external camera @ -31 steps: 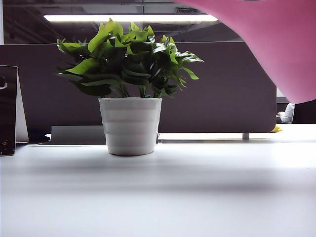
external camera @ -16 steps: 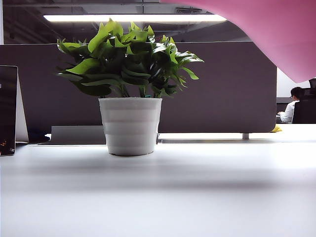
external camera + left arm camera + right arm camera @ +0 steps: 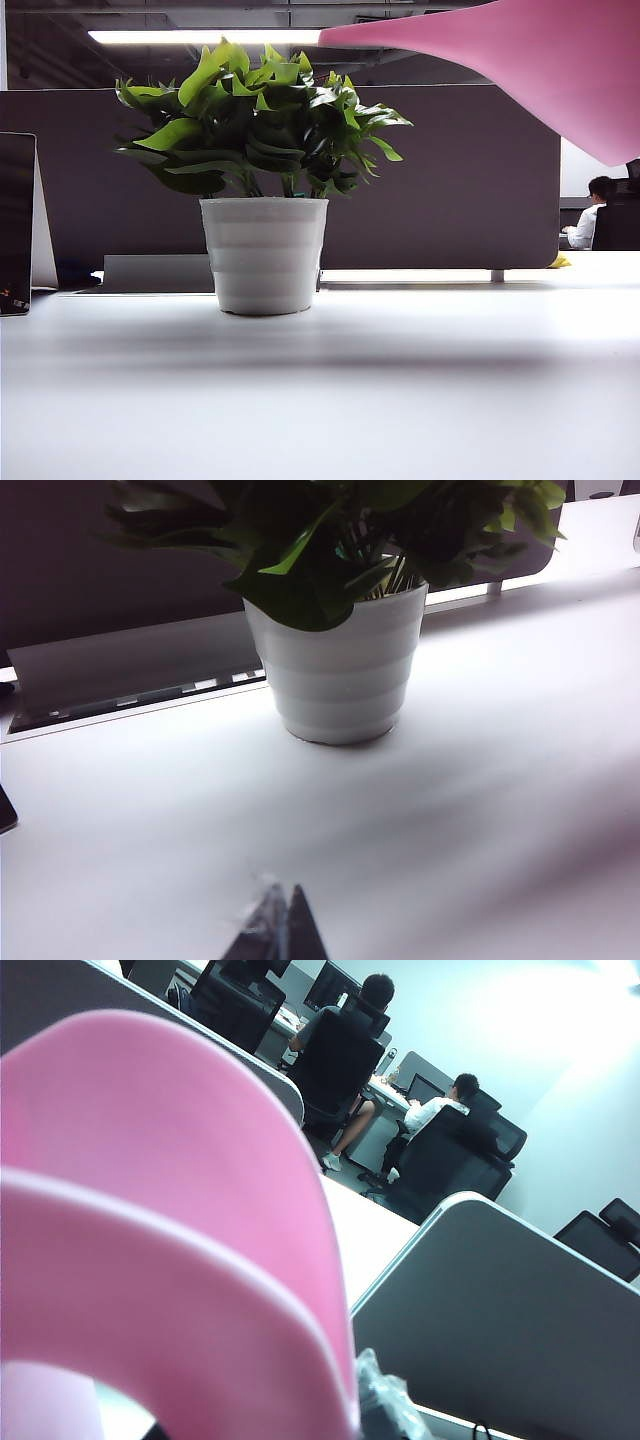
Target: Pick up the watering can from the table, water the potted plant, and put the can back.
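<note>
While spout of watering can [image 3: 520,50] now swings over potted plant [image 3: 262,130] on desk [image 3: 330,390], up in right gripper [image 3: 385,1410], fingers clamped on can; pour imminent. Left gripper [image 3: 280,930] low nr desk, fingers together.

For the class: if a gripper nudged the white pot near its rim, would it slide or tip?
The potted plant probably resists tipping somewhat: it stands upright and flat on the table. But its base is narrower than its rim, with bushy foliage above, so a high push may tip it.
</note>
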Available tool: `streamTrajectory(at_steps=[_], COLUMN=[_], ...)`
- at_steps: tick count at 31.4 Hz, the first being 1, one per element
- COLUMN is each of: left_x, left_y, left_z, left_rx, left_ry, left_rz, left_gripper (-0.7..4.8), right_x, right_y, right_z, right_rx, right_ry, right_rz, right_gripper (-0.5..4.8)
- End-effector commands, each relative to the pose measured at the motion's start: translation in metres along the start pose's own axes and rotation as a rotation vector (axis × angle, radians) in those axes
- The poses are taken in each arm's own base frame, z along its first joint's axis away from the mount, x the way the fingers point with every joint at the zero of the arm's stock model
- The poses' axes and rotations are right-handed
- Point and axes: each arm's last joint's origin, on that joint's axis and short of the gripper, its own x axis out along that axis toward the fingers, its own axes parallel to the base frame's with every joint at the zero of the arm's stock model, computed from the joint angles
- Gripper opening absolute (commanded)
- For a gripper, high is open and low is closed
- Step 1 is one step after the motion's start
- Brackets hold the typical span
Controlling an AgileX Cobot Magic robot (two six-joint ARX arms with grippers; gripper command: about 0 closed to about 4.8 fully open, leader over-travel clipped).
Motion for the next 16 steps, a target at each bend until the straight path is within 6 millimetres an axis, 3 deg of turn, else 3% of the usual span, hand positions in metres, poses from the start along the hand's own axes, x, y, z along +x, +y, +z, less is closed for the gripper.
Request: streamTrajectory(at_steps=[1,16], left_x=[0.000,0.000], left_y=[0.000,0.000], left_z=[0.001,0.001], left_rx=[-0.001,0.000], left_ry=[-0.012,-0.013], left_rz=[0.000,-0.003], left_gripper=[-0.05,-0.05], right_x=[-0.005,-0.007], right_y=[-0.015,-0.024], right_z=[0.021,0.035], right_rx=[0.029,-0.049], right_ry=[-0.125,-0.148], right_rz=[-0.085,-0.142], right_gripper=[-0.05,-0.05])
